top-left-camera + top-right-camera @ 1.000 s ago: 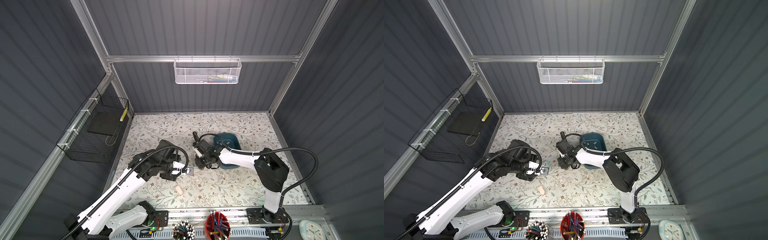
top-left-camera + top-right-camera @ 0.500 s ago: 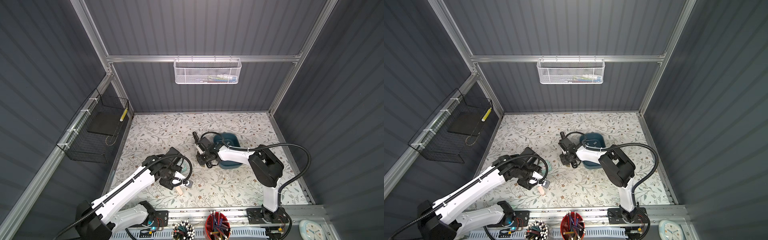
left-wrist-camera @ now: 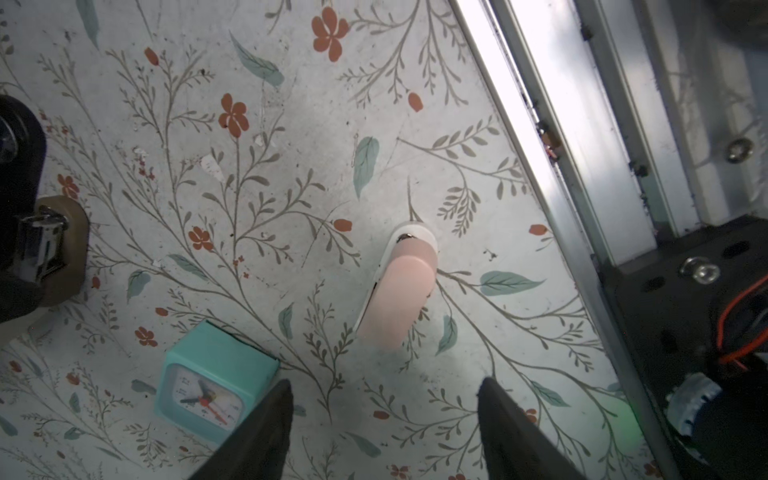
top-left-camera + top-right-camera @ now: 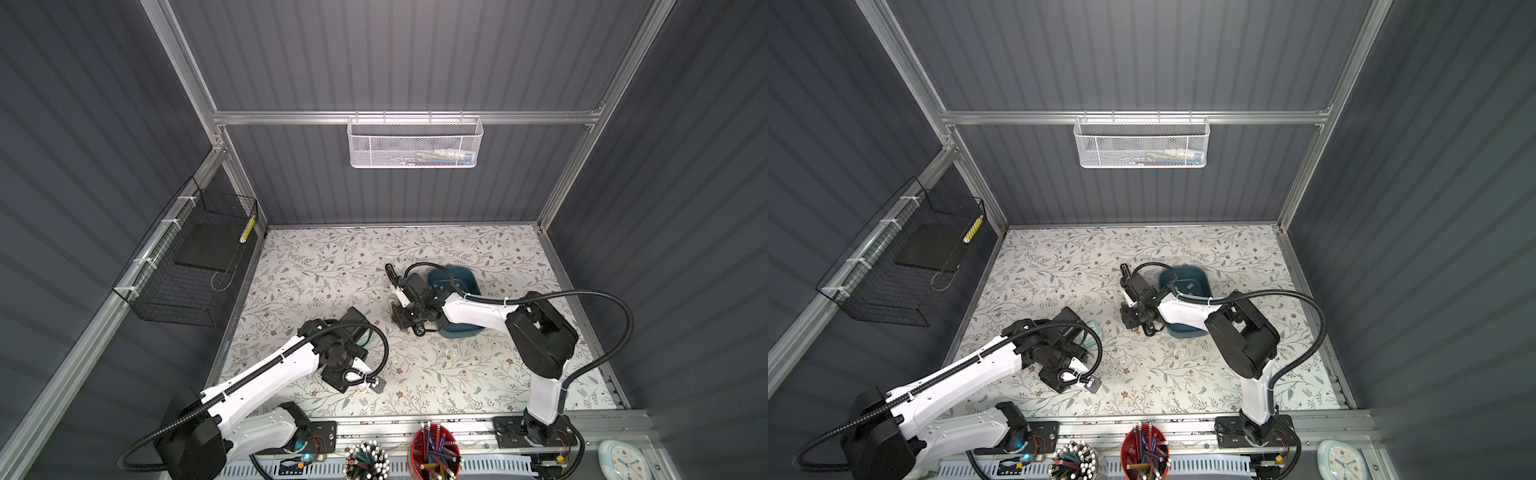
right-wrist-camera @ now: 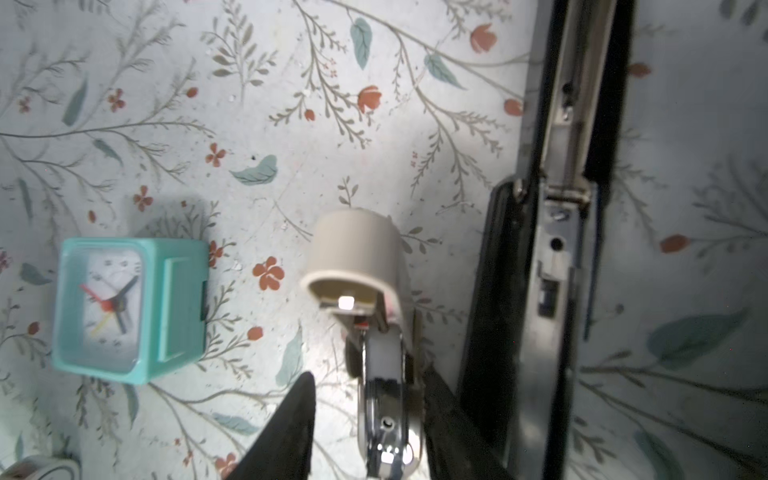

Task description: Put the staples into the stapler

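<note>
staples (image 4: pixel 1188 285): one small flat grey strip lies on the floor of the blue tray (image 4: pixel 1185 269). The right arm and its cable cross over the tray and hide much of that floor, so no more can be counted.
beige stapler (image 5: pixel 357 249): small and hinged open, with its bare metal rail running back between the fingers of the right gripper (image 5: pixel 368 374). It sits just left of the tray's near corner.
right gripper: jaws apart around that rail. One finger stands clear of it with table showing between. Whether the other touches it cannot be told.
black stapler (image 5: pixel 557 257): long, laid fully open, just beside the beige stapler.
left gripper (image 3: pixel 385 384): jaws wide apart with nothing between them, low over the table, nearer than the tray and well to its left.
pink stapler (image 3: pixel 405 291): small and closed, just ahead of the left fingertips, well apart from the tray.
teal clock (image 3: pixel 208 374): a small square one, left of the tray, between the pink stapler and the beige stapler.
near edge: a metal rail (image 3: pixel 561 124) runs close past the pink stapler. A red pen cup (image 4: pixel 434 455) stands on the near side of it.
open room: bare table spreads from the tray to the right wall and back to the rear wall.
table (image 4: pixel 332 266): a pale sheet printed with twigs, teal leaves and red flowers, scuffed and flecked.
room: ribbed dark grey walls on aluminium posts. A black wire basket (image 4: pixel 191 266) hangs on the left wall. A white mesh basket (image 4: pixel 415 143) hangs high on the rear wall, beyond the tray.
</note>
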`<state>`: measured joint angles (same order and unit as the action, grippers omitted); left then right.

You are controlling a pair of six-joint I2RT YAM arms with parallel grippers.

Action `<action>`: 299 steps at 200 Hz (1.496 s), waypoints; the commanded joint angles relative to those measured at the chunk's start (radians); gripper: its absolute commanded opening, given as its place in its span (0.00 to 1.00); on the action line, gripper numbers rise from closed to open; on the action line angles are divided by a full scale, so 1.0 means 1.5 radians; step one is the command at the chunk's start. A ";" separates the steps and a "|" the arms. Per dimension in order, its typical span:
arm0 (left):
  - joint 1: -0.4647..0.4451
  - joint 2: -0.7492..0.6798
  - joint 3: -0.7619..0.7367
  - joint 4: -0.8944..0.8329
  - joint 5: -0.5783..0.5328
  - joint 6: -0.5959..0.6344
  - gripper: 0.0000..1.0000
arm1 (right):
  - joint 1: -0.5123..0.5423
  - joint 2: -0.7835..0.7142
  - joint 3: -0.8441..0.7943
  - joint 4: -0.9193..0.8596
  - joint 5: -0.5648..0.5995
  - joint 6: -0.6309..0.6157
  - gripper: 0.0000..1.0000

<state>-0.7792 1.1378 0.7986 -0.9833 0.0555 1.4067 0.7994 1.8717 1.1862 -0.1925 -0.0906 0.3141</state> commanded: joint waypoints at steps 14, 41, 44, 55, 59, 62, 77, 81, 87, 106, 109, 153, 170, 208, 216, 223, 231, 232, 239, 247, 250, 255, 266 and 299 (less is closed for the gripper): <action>-0.006 0.021 0.000 0.042 0.014 -0.011 0.70 | 0.003 -0.093 -0.049 0.030 0.004 0.006 0.47; -0.010 0.041 -0.004 0.068 0.013 -0.011 0.71 | 0.001 -0.153 -0.098 0.061 0.028 0.007 0.48; -0.011 0.043 -0.004 0.068 0.013 -0.011 0.71 | 0.001 -0.157 -0.101 0.062 0.030 0.007 0.48; -0.015 0.053 -0.002 0.065 0.010 -0.008 0.71 | -0.001 -0.167 -0.109 0.063 0.032 0.006 0.48; -0.015 0.057 -0.001 0.063 0.008 -0.010 0.71 | -0.001 -0.171 -0.111 0.063 0.031 0.006 0.48; -0.015 0.060 0.000 0.062 0.006 -0.011 0.70 | -0.001 -0.172 -0.113 0.064 0.032 0.006 0.49; -0.016 0.075 0.012 0.046 0.003 -0.011 0.66 | -0.005 -0.176 -0.123 0.073 0.028 0.006 0.49; -0.017 0.079 0.014 0.042 0.004 -0.012 0.65 | -0.005 -0.176 -0.124 0.074 0.027 0.007 0.49; -0.017 0.085 0.018 0.033 0.006 -0.011 0.63 | -0.008 -0.176 -0.126 0.076 0.023 0.007 0.49; -0.022 0.098 0.024 0.000 0.004 -0.006 0.60 | -0.014 -0.171 -0.129 0.082 0.010 0.009 0.49; -0.022 0.098 0.022 -0.001 0.001 -0.006 0.60 | -0.015 -0.172 -0.130 0.083 0.009 0.010 0.49; -0.024 0.102 0.019 0.016 0.018 -0.011 0.58 | -0.027 -0.168 -0.139 0.103 -0.014 0.016 0.49; -0.027 0.122 0.029 0.021 0.034 -0.011 0.56 | -0.029 -0.166 -0.138 0.105 -0.019 0.018 0.49; -0.045 0.160 0.036 0.033 0.032 -0.002 0.50 | -0.036 -0.163 -0.139 0.105 -0.026 0.020 0.49; -0.048 0.161 0.035 0.036 0.031 -0.002 0.49 | -0.038 -0.163 -0.140 0.106 -0.028 0.020 0.49; -0.049 0.163 0.036 0.035 0.031 -0.003 0.47 | -0.040 -0.163 -0.140 0.107 -0.031 0.022 0.49; -0.050 0.165 0.034 0.034 0.030 -0.003 0.46 | -0.040 -0.163 -0.141 0.108 -0.034 0.023 0.49; -0.051 0.165 0.035 0.034 0.030 -0.003 0.46 | -0.041 -0.163 -0.141 0.108 -0.034 0.023 0.49; -0.053 0.164 0.032 0.034 0.029 -0.004 0.46 | -0.043 -0.163 -0.143 0.111 -0.037 0.024 0.49; -0.055 0.163 0.031 0.033 0.027 -0.006 0.46 | -0.044 -0.163 -0.144 0.115 -0.040 0.026 0.49; -0.055 0.163 0.029 0.033 0.027 -0.006 0.46 | -0.044 -0.162 -0.145 0.116 -0.042 0.026 0.49; -0.056 0.163 0.028 0.032 0.026 -0.005 0.46 | -0.045 -0.162 -0.146 0.117 -0.045 0.027 0.49; -0.057 0.161 0.025 0.031 0.022 -0.004 0.48 | -0.046 -0.162 -0.146 0.119 -0.048 0.028 0.49; -0.058 0.144 0.021 0.021 0.004 -0.002 0.58 | -0.047 -0.162 -0.147 0.119 -0.050 0.029 0.49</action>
<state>-0.8604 1.3746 0.8333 -0.9203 0.0757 1.3945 0.7322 1.6150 0.9775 -0.0223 -0.1505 0.3485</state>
